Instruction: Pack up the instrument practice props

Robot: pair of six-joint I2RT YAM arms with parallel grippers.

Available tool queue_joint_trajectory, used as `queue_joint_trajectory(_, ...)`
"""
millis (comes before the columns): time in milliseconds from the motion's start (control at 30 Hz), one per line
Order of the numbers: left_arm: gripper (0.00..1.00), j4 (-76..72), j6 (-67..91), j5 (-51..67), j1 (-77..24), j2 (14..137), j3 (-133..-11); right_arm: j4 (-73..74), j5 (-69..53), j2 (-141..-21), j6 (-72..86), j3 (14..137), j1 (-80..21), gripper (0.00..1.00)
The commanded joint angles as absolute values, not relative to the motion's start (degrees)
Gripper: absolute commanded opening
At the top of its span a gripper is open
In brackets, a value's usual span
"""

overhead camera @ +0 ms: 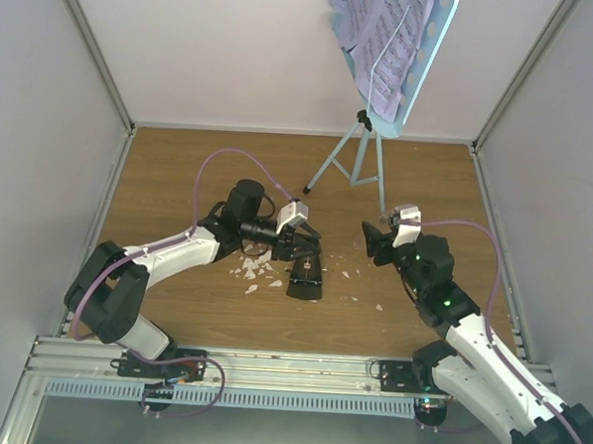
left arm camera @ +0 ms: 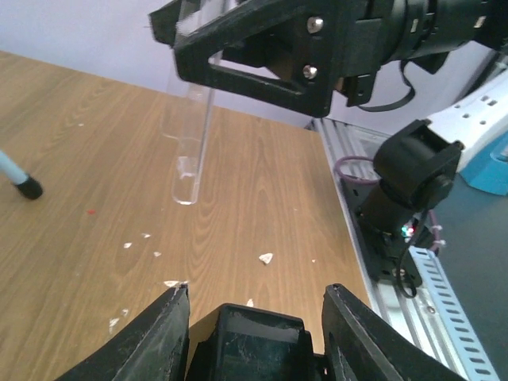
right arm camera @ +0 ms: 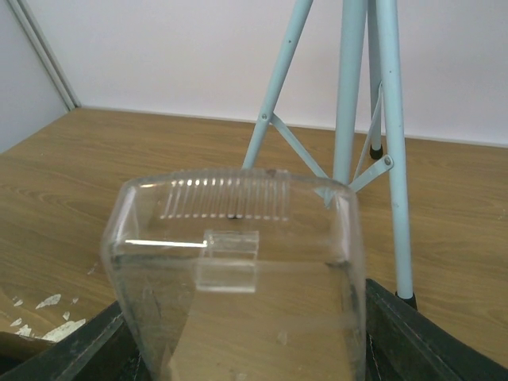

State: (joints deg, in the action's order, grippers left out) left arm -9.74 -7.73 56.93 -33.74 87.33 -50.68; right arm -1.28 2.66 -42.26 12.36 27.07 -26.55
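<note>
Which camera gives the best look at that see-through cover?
The right wrist view: the clear cover fills it, held in the right gripper. The left wrist view shows just one edge; from above it is barely discernible.

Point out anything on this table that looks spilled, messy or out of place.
White crumbs lie scattered on the table around the black metronome, like a spill. The metronome's clear cover is off, held in the right gripper. On the music stand, the lilac sheet-music pages curl and hang unevenly.
</note>
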Motion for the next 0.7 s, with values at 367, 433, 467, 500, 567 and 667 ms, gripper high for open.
queue_joint_trajectory(367,0.41,-24.9,-0.2,24.5,-35.0,71.2,-34.5,-2.2,2.7,-41.2,13.4,26.4,-26.0,0.52)
queue_joint_trajectory(433,0.42,-25.5,1.4,21.7,-35.1,70.5,-34.0,-2.3,2.5,-41.5,13.4,26.4,-26.0,0.52)
queue_joint_trajectory(467,0.42,-25.5,2.0,20.8,-35.2,70.6,-34.2,-2.3,2.3,-41.6,13.5,26.6,-25.9,0.52)
queue_joint_trajectory(500,0.42,-25.2,2.5,19.8,-35.4,70.8,-34.5,-2.2,2.2,-41.7,13.6,26.7,-25.9,0.52)
queue_joint_trajectory(567,0.42,-24.7,2.9,17.9,-36.1,71.7,-35.6,-2.1,2.1,-41.7,13.7,27.0,-26.0,0.51)
queue_joint_trajectory(667,0.43,-24.3,2.7,15.8,-37.7,72.9,-37.1,-2.0,2.1,-41.6,13.8,27.2,-25.9,0.52)
